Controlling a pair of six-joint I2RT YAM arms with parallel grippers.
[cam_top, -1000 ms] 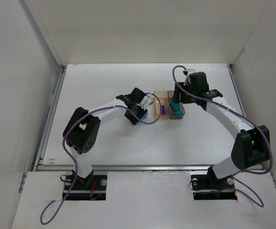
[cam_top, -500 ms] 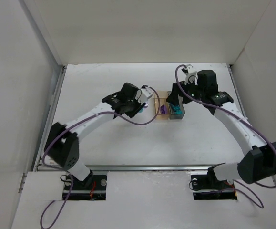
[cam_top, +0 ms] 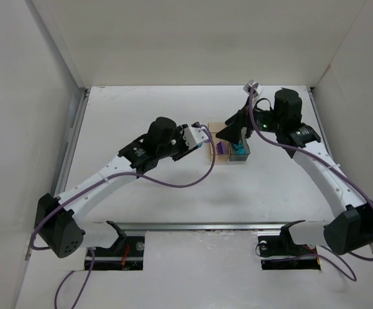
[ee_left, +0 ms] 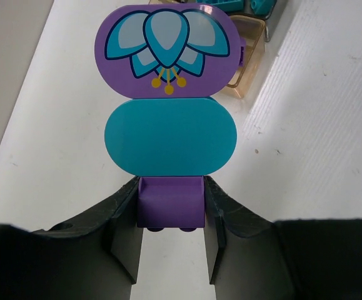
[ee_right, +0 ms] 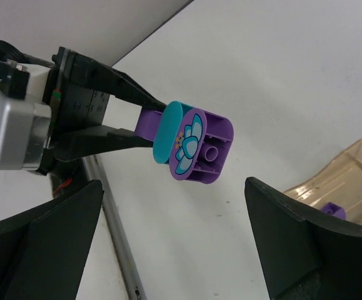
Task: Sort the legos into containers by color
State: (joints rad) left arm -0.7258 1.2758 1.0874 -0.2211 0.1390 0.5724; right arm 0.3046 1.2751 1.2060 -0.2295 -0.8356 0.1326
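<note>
The white table fills mid-frame. At its upper centre the amber bin and the grey bin stand side by side. Over them the right pincer is spread wide. The left pincer pinches a purple-and-teal lego just left of the amber bin.

Amber bin — cut off at the right edge.

A white table sits boxed by plain white walls, a metal rail along its near edge.
</note>
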